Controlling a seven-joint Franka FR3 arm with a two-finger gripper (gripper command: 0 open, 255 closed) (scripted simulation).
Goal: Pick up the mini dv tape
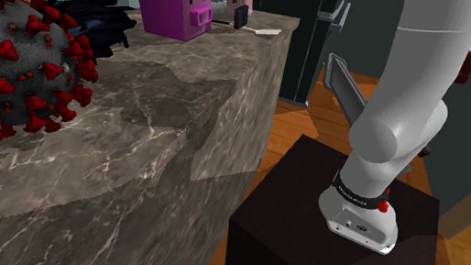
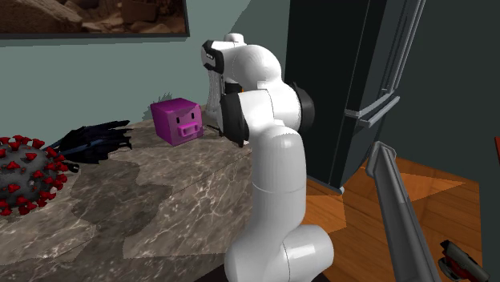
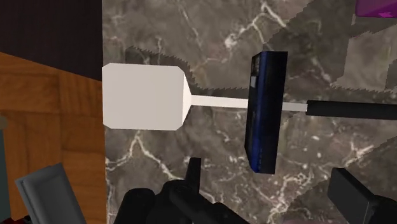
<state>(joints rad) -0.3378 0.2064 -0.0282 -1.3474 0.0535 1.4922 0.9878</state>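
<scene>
**kev:** Marble counter (image 3: 210, 38), with wood floor (image 3: 38, 127) right past its edge. The mini dv tape (image 3: 268, 108), a dark blue-black box, sits not far from that edge, lying across the thin shaft of a white spatula (image 3: 143, 97). The gripper (image 3: 267, 173) hangs above it, fingers (image 3: 347, 191) spread wide with nothing in them, and the tape is just ahead of the gap. What do you reckon goes wrong from here?

**mo:** The spatula, I'd say. Its shaft runs the same way the fingers close, so coming straight down, a fingertip probably lands on the shaft or the black handle instead of the marble. That could lever the whole thing and tip the tape off. The tape is also propped on the shaft, so it likely rocks, and an off-centre squeeze might twist it out.

**kev:** And the edge?

**mo:** Yeah, any shove toward the blade end could send it sliding onto the floor.
</scene>
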